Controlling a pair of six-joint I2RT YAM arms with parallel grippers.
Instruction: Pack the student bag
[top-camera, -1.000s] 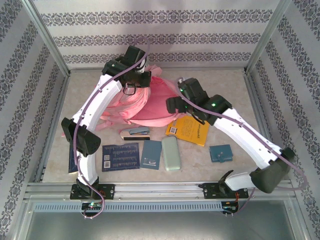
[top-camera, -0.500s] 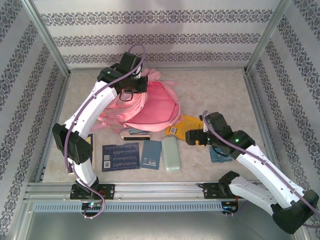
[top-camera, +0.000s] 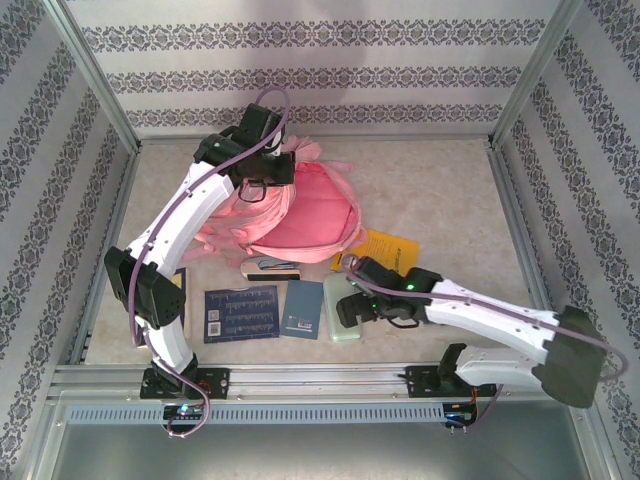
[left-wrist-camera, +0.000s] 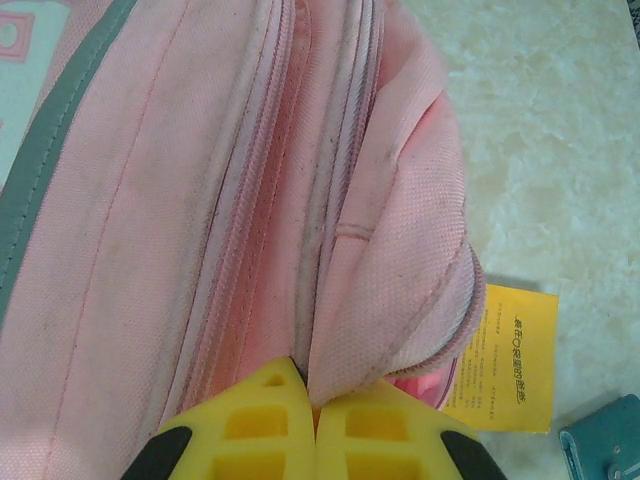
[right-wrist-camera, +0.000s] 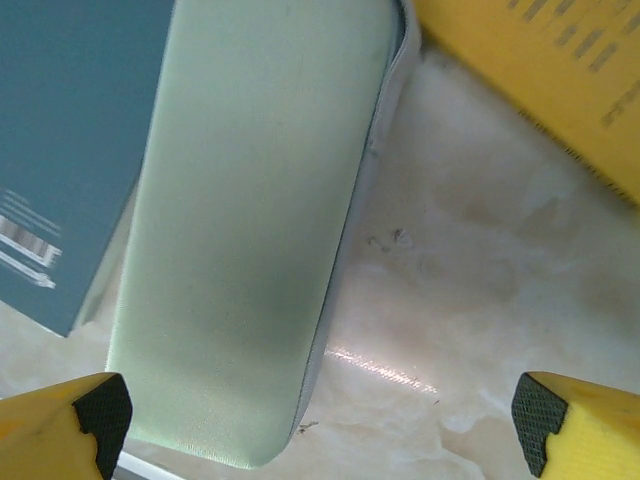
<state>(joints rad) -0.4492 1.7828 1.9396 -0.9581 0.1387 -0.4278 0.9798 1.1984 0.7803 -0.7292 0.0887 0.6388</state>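
A pink student bag (top-camera: 300, 215) lay on a pale marbled table (top-camera: 430, 190), toward the far left, with its straps trailing off to the left. The left arm reached over it, and the left gripper (top-camera: 262, 182) sat at the bag's far upper edge. In the left wrist view, the left gripper (left-wrist-camera: 312, 405) had its yellow fingers (left-wrist-camera: 260, 425) pressed together, pinching a fold of the student bag (left-wrist-camera: 250, 200) beside a zip line. The pink cloth rose directly away from the fingertips.

The right arm stretched low across the near part of the table. The right gripper (top-camera: 348, 308) hung above a pale green case (top-camera: 340, 287), well apart from the bag and nearer the arm bases. In the right wrist view, the right gripper (right-wrist-camera: 320, 415) had its jaws spread wide and held nothing. The pale green case (right-wrist-camera: 250, 220) lay below and between them, nearer the left finger.

A teal notebook (right-wrist-camera: 70, 130) lay just beside the case on one side. A yellow booklet (right-wrist-camera: 560, 70) lay near it on the other, and the yellow booklet (top-camera: 385, 248) reached the bag's near right corner. A stapler (top-camera: 270, 268) rested just beside the bag's near edge.
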